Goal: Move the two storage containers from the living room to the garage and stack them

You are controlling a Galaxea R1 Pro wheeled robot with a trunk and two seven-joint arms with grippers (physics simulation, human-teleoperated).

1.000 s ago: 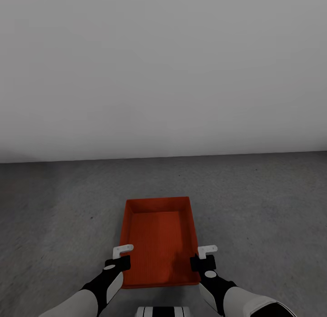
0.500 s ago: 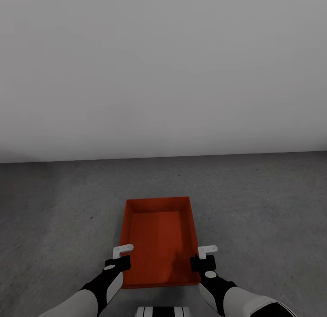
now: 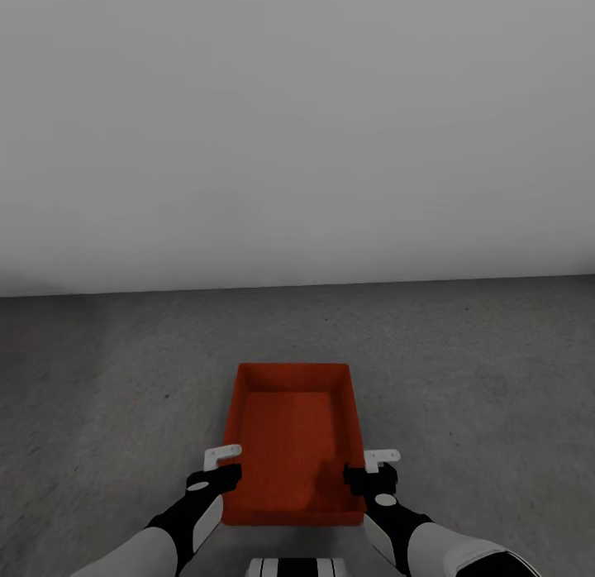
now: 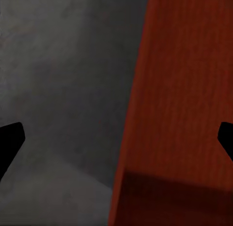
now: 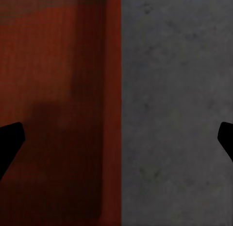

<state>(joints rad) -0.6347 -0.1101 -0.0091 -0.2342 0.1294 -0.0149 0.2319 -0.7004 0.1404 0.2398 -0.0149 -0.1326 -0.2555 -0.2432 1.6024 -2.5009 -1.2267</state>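
Observation:
One orange-red storage container (image 3: 293, 432) lies open-topped on the garage's dark grey concrete floor (image 3: 471, 379), straight ahead of me. My left gripper (image 3: 221, 471) is at its left wall near the front corner, and my right gripper (image 3: 369, 474) is at its right wall. In the left wrist view the left gripper (image 4: 116, 141) is open, its fingers wide apart astride the container wall (image 4: 141, 114). The right gripper (image 5: 116, 138) is open in the same way over the container wall (image 5: 112, 90). The other storage container is out of view.
A plain grey-white wall (image 3: 297, 131) stands a short way beyond the container. Bare concrete stretches to the left and right of it. The top of my own base (image 3: 296, 567) shows at the picture's lower edge.
The container has shifted slightly right and squared up, and its near wall now shows. Both grippers have edged a little; the right one has moved slightly outward.

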